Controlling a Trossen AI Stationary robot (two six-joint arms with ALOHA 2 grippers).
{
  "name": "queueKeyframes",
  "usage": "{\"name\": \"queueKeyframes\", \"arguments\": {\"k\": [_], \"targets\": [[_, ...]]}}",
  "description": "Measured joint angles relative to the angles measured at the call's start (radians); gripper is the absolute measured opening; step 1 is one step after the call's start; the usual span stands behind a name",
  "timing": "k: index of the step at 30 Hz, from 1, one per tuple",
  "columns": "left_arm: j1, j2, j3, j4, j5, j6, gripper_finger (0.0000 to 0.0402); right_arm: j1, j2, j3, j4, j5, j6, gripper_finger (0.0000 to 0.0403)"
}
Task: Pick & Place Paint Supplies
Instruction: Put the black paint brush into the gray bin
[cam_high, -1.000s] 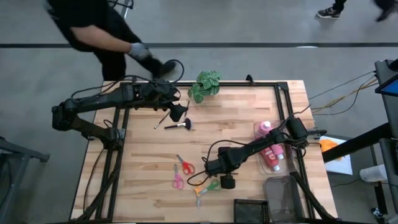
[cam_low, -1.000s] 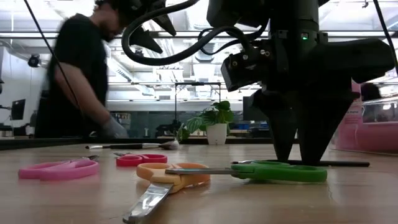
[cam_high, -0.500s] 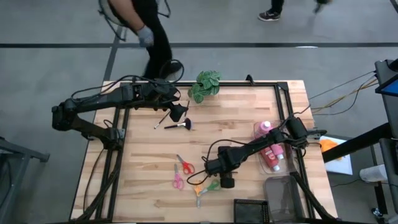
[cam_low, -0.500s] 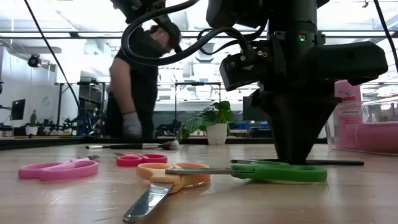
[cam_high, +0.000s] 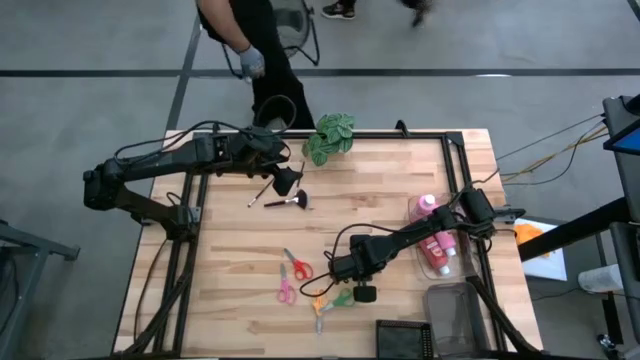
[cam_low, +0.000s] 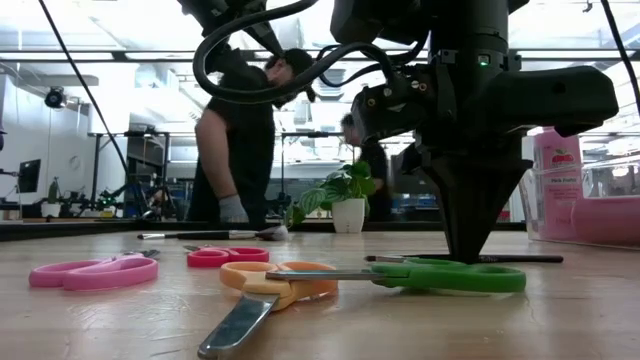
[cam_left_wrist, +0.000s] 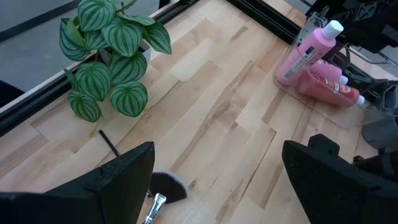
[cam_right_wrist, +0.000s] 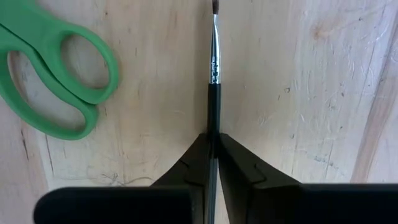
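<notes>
A thin dark-handled brush (cam_right_wrist: 213, 68) lies flat on the wooden table beside green scissors (cam_right_wrist: 56, 81), and my right gripper (cam_right_wrist: 212, 144) is shut on it, pointing straight down (cam_high: 365, 292). The low view shows the brush (cam_low: 500, 259) resting level on the table. My left gripper (cam_left_wrist: 217, 186) hovers open above a fan-tipped brush (cam_high: 287, 201) near the plant (cam_high: 330, 135); a second thin brush (cam_high: 262, 190) lies beside it. Pink squeeze bottles (cam_left_wrist: 308, 53) and a red one (cam_high: 440, 247) sit in a clear tray (cam_high: 442, 268) at the right edge. My right gripper pinches the brush's dark handle (cam_right_wrist: 213, 115) between its two fingertips, a little behind the metal ferrule. The fingers come from above, pointing down, and close across the handle. The brush lies flat on the table, its bristle tip (cam_right_wrist: 216, 6) pointing away from the fingers.
Red (cam_high: 297, 266), pink (cam_high: 286, 291) and orange (cam_high: 322, 303) scissors lie near my right gripper. A clear bin (cam_high: 455, 310) and a black box (cam_high: 403, 338) stand at the near right. A person (cam_high: 250, 50) stands beyond the far edge.
My right gripper has shut on the thin brush: its fingers stood apart on either side of the handle and now meet on it. The brush has shifted slightly along the table. Behind the table a person has walked from left to right.
</notes>
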Motion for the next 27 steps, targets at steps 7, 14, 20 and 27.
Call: {"name": "queueKeyframes", "arguments": {"k": [7, 14, 20, 27], "targets": [[0.0, 0.0, 0.0, 0.0, 0.0, 0.0, 0.0356, 0.0, -0.003, -0.001, -0.001, 0.0, 0.004, 0.002], [0.0, 0.0, 0.0, 0.0, 0.0, 0.0, 0.0356, -0.002, -0.028, -0.005, -0.025, 0.003, 0.056, 0.002], [0.0, 0.0, 0.0, 0.0, 0.0, 0.0, 0.0356, -0.015, -0.091, -0.005, -0.06, 0.003, 0.093, 0.002], [0.0, 0.0, 0.0, 0.0, 0.0, 0.0, 0.0356, -0.048, -0.236, -0.003, -0.118, -0.023, 0.175, 0.002]]}}
